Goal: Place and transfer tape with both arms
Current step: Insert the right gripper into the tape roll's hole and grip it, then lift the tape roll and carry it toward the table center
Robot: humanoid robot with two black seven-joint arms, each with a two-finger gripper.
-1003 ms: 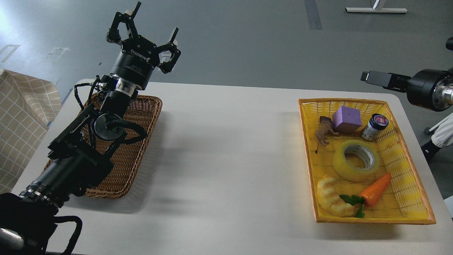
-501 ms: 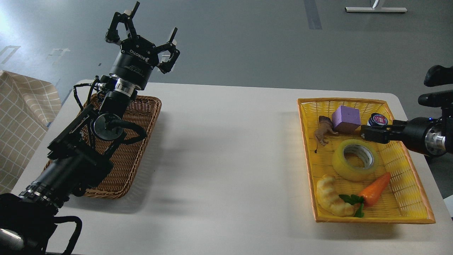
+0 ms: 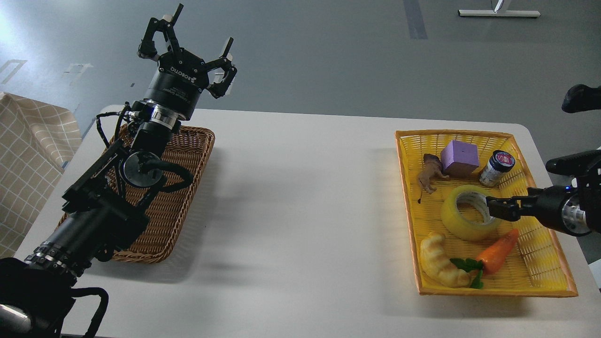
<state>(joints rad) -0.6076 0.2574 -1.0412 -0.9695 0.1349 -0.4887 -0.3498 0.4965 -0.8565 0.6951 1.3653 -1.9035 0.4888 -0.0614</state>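
The tape point(image 3: 471, 212) lies flat in the middle of the yellow basket point(image 3: 544, 263), its grey-white core facing up. The right gripper point(image 3: 493, 207) reaches in from the right edge, its dark tip over the right side of the roll, at the rim of the core. It is seen from the side and dark; its fingers are apart, but I cannot tell whether they touch the tape.

Around the tape in the same basket: a purple block point(image 3: 459, 158) and a small brown animal figure point(image 3: 429, 174) toward the far end, a small jar with a dark lid point(image 3: 496, 168) just to the right of the block, a toy carrot point(image 3: 498, 249) near the roll on the near side, and a pale croissant toy point(image 3: 441, 261) to the left of the carrot's green leaves.

The yellow basket sits on the right part of the white worktop point(image 3: 300, 211). Well apart, on the left part, sits a brown wicker basket point(image 3: 176, 197). The left arm rises over that wicker basket, and the left gripper point(image 3: 188, 56) is held high above its far end, pointing up and away, with its fingers point(image 3: 226, 50) spread wide apart and nothing between them.

A checked cloth point(image 3: 28, 155) hangs beside the worktop at the left edge.
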